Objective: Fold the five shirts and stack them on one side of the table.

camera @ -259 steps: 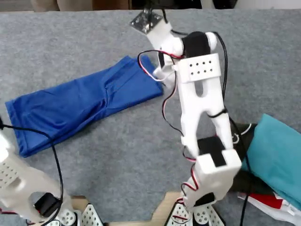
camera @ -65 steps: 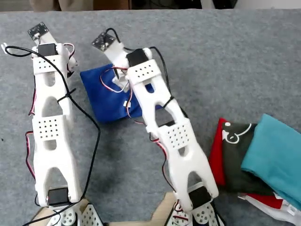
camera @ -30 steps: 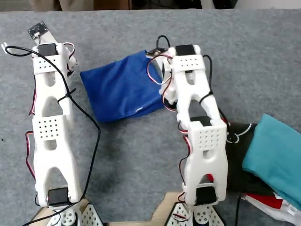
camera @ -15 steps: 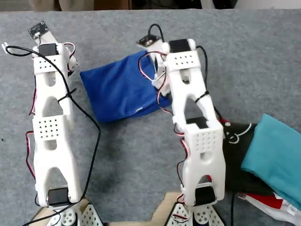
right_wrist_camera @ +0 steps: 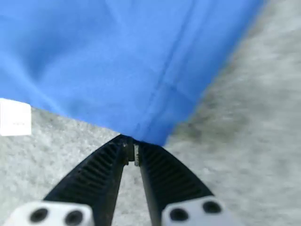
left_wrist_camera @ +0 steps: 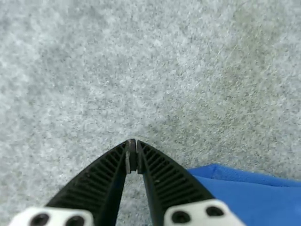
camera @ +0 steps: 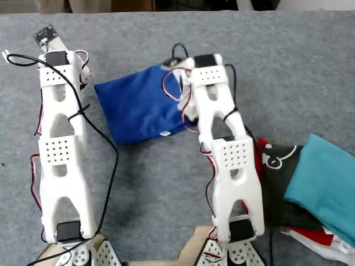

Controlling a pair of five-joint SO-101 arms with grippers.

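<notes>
Folded blue shirt (camera: pixel 141 108) on grey worktop (camera: pixel 305 66); right gripper (right_wrist_camera: pixel 131 153) pressed together at its corner, left gripper (left_wrist_camera: pixel 131 157) likewise beside it; shirt pile (camera: pixel 316 183) well apart.

Blue shirt (camera: pixel 141 108) is folded into a chunky rectangle, lying a bit skewed toward the table's (camera: pixel 138 183) far side. At the right edge, a teal shirt (camera: pixel 327 185) sits on a dark one (camera: pixel 277 188), with red (camera: pixel 252 166) and white (camera: pixel 327 252) bits underneath.

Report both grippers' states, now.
Left gripper: closed, empty.
Right gripper: closed at the blue shirt corner; grip on it cannot be told.
</notes>
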